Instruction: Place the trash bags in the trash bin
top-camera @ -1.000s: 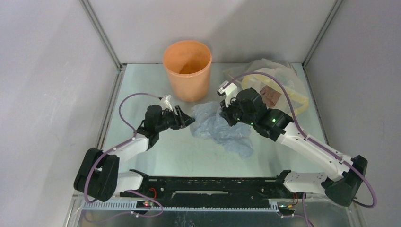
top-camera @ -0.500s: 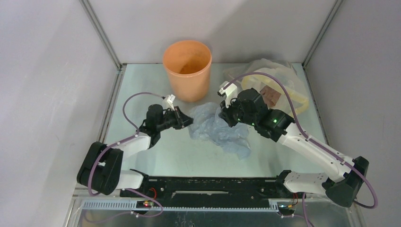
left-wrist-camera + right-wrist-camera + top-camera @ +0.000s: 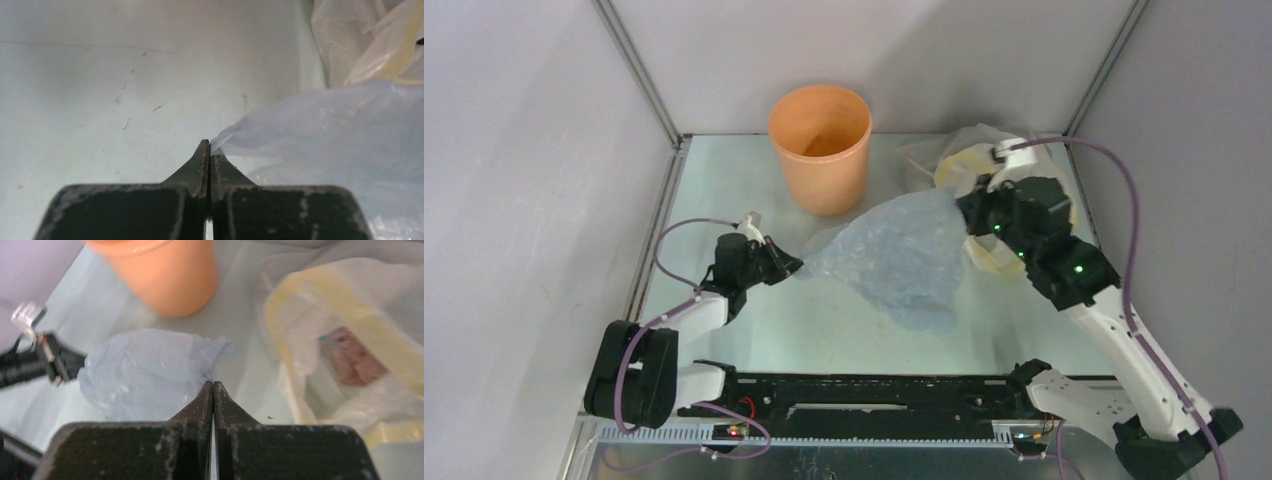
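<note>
Top external: left end effector, right end effector, both clamped on taut trash bag.

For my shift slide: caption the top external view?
Left end effector and right end effector pinch opposite corners of the blue trash bag, spread near the orange bin.

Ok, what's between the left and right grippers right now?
The trash bag, stretched out between them: the left gripper pinches one corner, the right gripper the opposite one. The top external view shows it.
</note>
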You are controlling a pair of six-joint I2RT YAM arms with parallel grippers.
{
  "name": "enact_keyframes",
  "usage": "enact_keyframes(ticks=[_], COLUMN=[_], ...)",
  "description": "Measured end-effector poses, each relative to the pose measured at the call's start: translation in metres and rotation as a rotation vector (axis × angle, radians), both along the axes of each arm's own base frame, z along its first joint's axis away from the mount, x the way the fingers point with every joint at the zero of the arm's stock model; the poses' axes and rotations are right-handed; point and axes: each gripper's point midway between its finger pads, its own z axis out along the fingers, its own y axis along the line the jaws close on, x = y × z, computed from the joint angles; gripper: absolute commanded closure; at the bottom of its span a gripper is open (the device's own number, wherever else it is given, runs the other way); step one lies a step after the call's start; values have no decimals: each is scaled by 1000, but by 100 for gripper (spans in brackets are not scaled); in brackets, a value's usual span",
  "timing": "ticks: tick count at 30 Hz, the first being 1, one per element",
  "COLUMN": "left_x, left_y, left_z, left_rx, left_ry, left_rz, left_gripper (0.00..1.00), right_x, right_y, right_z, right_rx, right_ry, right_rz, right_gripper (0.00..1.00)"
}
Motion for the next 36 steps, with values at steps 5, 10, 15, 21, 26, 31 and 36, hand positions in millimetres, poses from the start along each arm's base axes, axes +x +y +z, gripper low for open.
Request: enact_keyframes(ticks=[5, 10, 15, 21, 26, 31, 36], left_x=[-3, -1, -7, -12, -16, -17, -16], left_y=[15, 21, 26, 37, 44, 49, 56], left_z=[-2, 8, 13, 27, 20, 12, 0], left_rx=[28, 37, 59, 101, 127, 133, 135], left_ry=[10, -22, -32, -76, -44, -10, 40], left_rz=[58, 84, 94, 129, 158, 180, 204], left_gripper=[100, 100, 100, 100, 100, 100, 100], right_x=[9, 13, 16, 32, 62, 106, 110], right_y=[-52, -62, -53, -27, 16, 36, 32], right_z=[22, 17, 10, 6, 0, 25, 36], right_rx=[105, 130, 142, 185, 185, 200, 176], right_ry=[-33, -8, 28, 49, 103, 103, 64], right_rz=[-182, -216, -178, -103, -32, -61, -73], right_gripper=[100, 100, 100, 100, 99, 26, 24])
